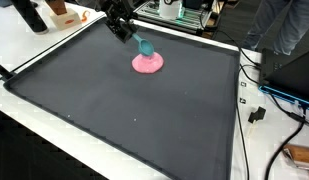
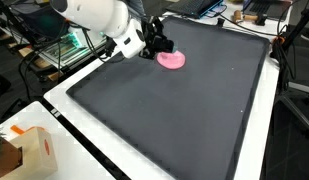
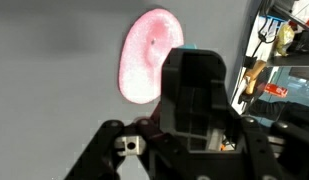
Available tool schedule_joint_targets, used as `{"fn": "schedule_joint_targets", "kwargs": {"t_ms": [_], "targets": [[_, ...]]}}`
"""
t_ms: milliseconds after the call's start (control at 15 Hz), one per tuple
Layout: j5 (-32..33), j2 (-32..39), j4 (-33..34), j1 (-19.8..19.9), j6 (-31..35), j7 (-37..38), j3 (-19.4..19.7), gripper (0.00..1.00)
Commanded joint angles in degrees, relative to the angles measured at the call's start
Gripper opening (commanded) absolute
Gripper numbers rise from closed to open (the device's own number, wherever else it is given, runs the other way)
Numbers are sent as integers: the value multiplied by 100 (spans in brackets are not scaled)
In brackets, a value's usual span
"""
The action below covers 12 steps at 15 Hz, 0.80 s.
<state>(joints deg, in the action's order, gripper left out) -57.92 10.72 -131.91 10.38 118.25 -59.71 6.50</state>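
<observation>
Nearest the observer, a cardboard box [image 2: 29, 150] stands on the corner of the white table [image 1: 34, 110], well apart from the work.

A black mat [image 2: 174, 120] with a low raised rim covers most of the tabletop. Its surface is matt, flat and faintly speckled.

Toward the far edge of the mat lies a pink disc [image 1: 147, 64]. It is round, shallow, matt and slightly grainy, and it looks like foam or play dough. It lies flat, apart from the mat's rim.

The gripper [image 1: 132, 36] hangs just above and beside the disc, on the side toward the far corner. It is black and hard-edged, and it is carried by the white arm [image 2: 99, 18]. Its fingers are closed on a teal utensil [image 1: 144, 45].

The utensil's long axis slants from the fingers down toward the disc. Its lower end sits over the disc's near-gripper edge. Whether it touches the disc cannot be told from either exterior view.

In the wrist view the disc shows as a pink oval beyond the fingers, offset to one side. Only a sliver of teal shows past the fingertips.

Farther off, beyond the table's side edge, cables [image 1: 279, 95] trail over dark equipment.
</observation>
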Motion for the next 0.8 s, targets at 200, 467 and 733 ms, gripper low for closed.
{"fn": "schedule_joint_targets", "kwargs": {"t_ms": [200,467,733], "targets": [[-481,170,108,209,-447,-375,126,29],[-610,197,182,239,-516,-407,196,29],[-655,221,246,241,-529,-389,229,29]]}}
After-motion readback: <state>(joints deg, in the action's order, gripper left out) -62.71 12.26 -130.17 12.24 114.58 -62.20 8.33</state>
